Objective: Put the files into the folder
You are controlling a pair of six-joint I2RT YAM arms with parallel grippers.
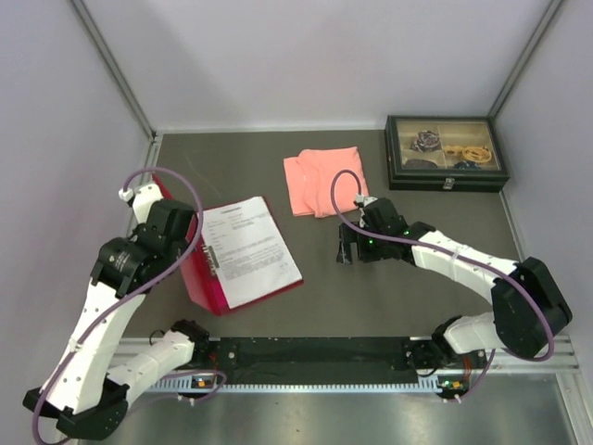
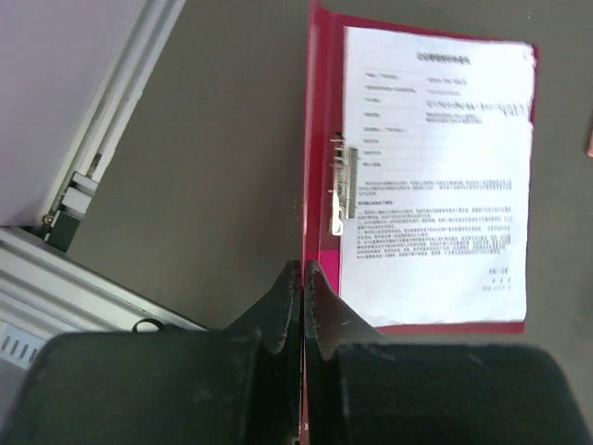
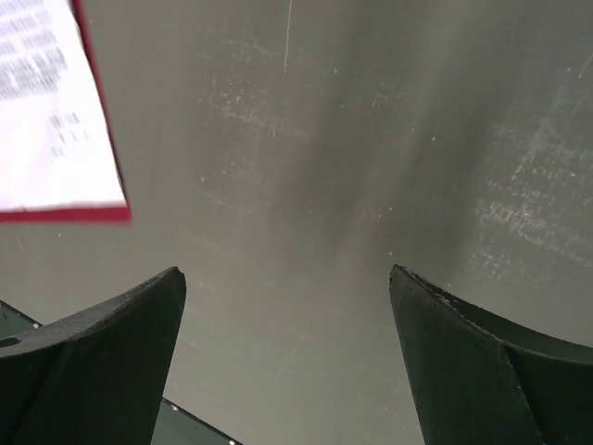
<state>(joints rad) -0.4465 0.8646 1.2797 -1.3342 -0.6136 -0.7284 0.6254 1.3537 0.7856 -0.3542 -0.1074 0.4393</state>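
Pale lilac walls (image 1: 306, 56) around dark grey table (image 1: 371, 297)

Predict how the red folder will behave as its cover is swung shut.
The folder looks thin, so its cover will probably flex where the left gripper pinches it. Its smooth-looking surface may slip. It seems light, so it could slide on the table.
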